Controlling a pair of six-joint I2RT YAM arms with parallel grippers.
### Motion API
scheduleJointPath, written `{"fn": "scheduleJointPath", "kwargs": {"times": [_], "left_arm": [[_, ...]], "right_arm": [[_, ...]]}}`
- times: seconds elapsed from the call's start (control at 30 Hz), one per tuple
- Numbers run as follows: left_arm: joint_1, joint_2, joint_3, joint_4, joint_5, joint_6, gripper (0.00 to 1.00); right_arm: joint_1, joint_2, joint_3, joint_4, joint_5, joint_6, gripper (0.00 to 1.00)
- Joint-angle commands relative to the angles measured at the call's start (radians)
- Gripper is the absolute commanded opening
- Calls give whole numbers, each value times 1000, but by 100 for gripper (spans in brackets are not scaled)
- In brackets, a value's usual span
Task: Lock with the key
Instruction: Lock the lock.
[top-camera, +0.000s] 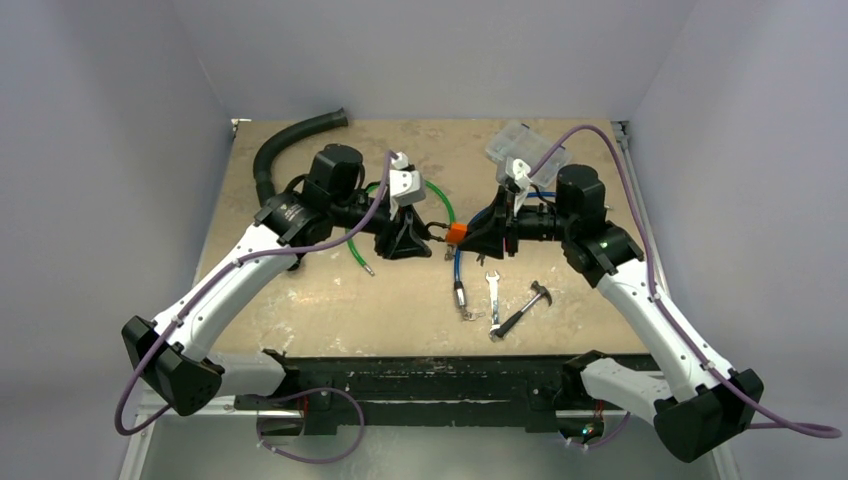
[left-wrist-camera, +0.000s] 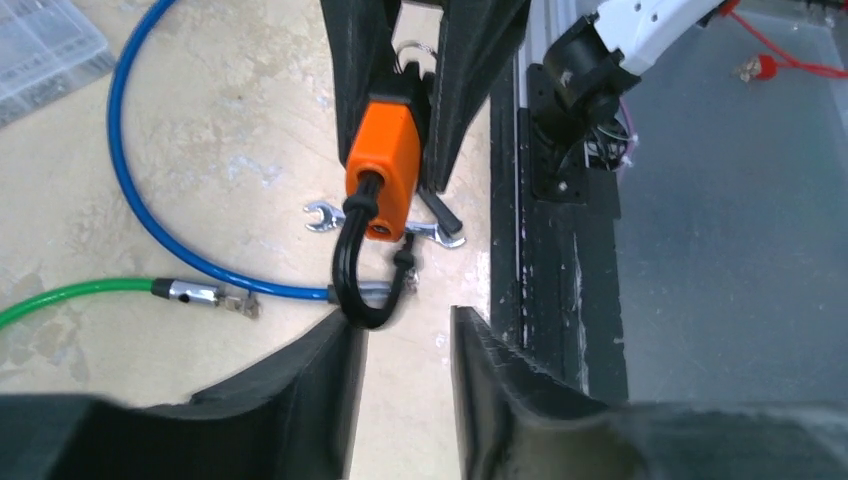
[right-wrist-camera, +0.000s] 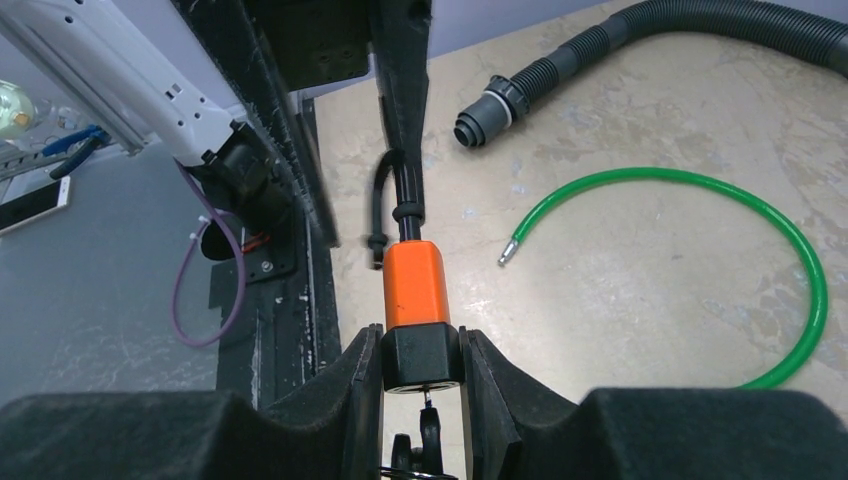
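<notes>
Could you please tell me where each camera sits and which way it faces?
Top external: above and behind the bases, looking down at the table; left arm and right arm show.
Left wrist: on the left arm, looking past the left end effector at the orange padlock.
Right wrist: facing the opposite way, its right end effector clamping that padlock's base.
Shared: all three see the padlock.

Seen from above, the padlock (top-camera: 456, 233) is hemmed in at 9 o'clock by the left gripper (top-camera: 431, 234) and at 3 by the right gripper (top-camera: 472, 235). At 6 lie the blue cable (top-camera: 456, 268), wrench (top-camera: 493, 297) and hammer (top-camera: 525, 308). Bare table (top-camera: 315, 310) lies open toward 8.
</notes>
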Motion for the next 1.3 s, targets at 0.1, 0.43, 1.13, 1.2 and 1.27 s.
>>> {"fn": "scheduleJointPath", "kwargs": {"times": [0.1, 0.43, 1.13, 1.2, 1.27], "left_arm": [[-8, 8, 72, -218, 15, 117, 73], [-9, -10, 48, -92, 0, 110, 56], [-30, 8, 40, -97, 18, 96, 41], [-30, 1, 28, -86, 21, 78, 36], [-30, -6, 23, -78, 19, 74, 32]], "right_arm": [[4, -14, 82, -30, -12, -84, 0], [33, 0, 109, -149, -31, -213, 0], [75, -7, 105, -111, -21, -153, 0], [75, -10, 101, -115, -19, -152, 0], [74, -13, 97, -127, 0, -156, 0]]}}
